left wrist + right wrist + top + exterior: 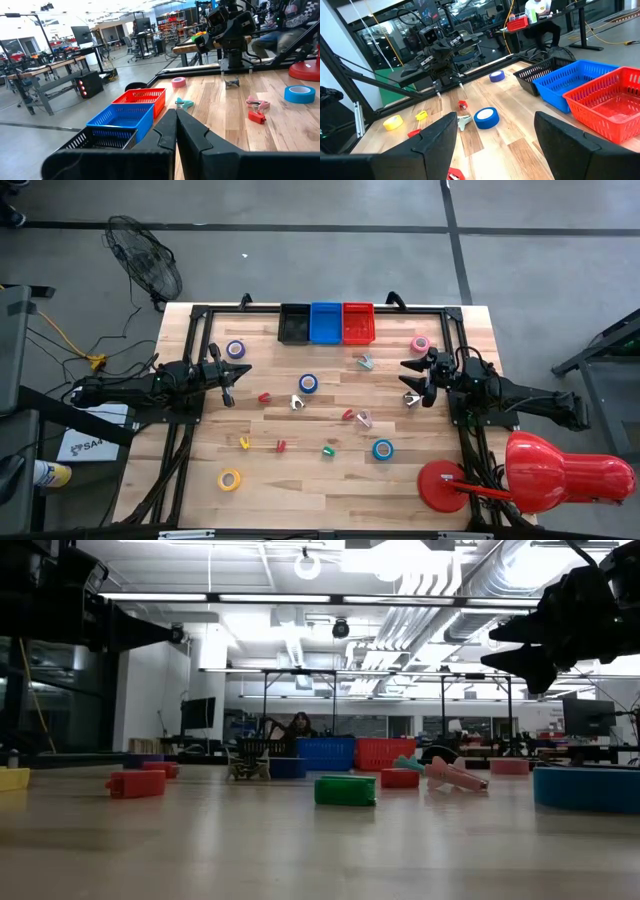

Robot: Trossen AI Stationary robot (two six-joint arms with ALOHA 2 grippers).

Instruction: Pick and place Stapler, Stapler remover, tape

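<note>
Lying nearest the table's (300, 480) front edge is a yellow tape roll (229, 479), with a blue tape roll (383, 449) farther right. Toward the middle sit small red (281, 446) and green (328, 451) staplers, a silvery staple remover (296, 402) and another blue roll (308, 384). The left gripper (238, 372) hovers by the left edge, fingers pressed together, holding nothing. The right gripper (412, 368) hangs by the right edge, fingers spread wide and empty. Along the far edge stand black (294, 323), blue (326, 322) and red baskets (358, 322).
</note>
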